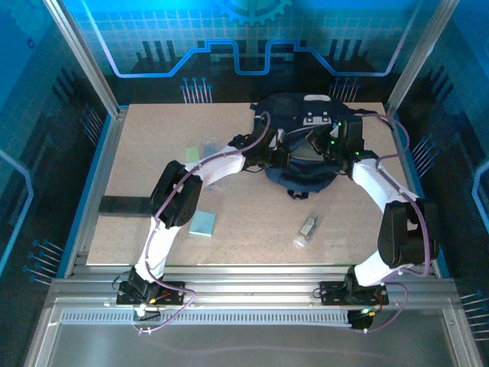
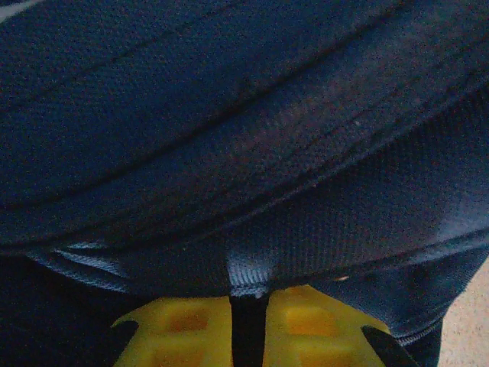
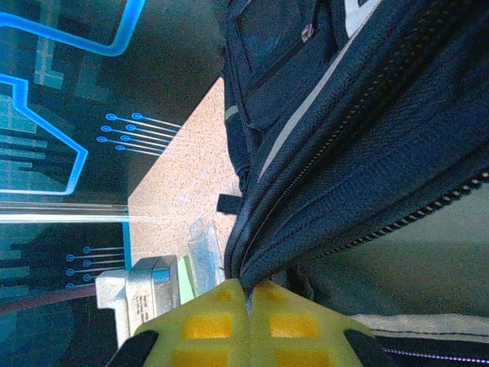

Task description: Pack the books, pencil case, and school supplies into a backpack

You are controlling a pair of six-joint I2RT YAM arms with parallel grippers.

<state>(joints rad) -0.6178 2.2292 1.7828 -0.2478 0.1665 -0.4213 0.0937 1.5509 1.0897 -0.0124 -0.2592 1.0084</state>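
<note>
- The backpack [image 1: 290, 107] is lying at the 12 o'clock end of the worktop [image 1: 252, 222], a little toward 1 o'clock, with its white patch facing up.
- The left fingers [image 2: 187, 325] are a little apart at a fold of the backpack's navy fabric. In the left wrist view the fold is bunching right at their tips.
- The right fingers [image 3: 206, 325] are clamping the backpack's zippered edge, with the seam running straight down into the line between them.
- In the top view, both arms are reaching in from 6 o'clock. The left one is working at the backpack's 9 o'clock flank and the right one at its 3 o'clock flank.
- The pencil case [image 1: 208, 144] and the pale-green block [image 1: 191, 154] are lying just beside each other at 9 o'clock of the backpack, apart from it.
- The teal pad [image 1: 202, 223] is lying at 8 o'clock of the backpack, just beside the left arm.
- The clear-white tube [image 1: 306, 231] is lying at 6 o'clock of the backpack, well apart from it.
</note>
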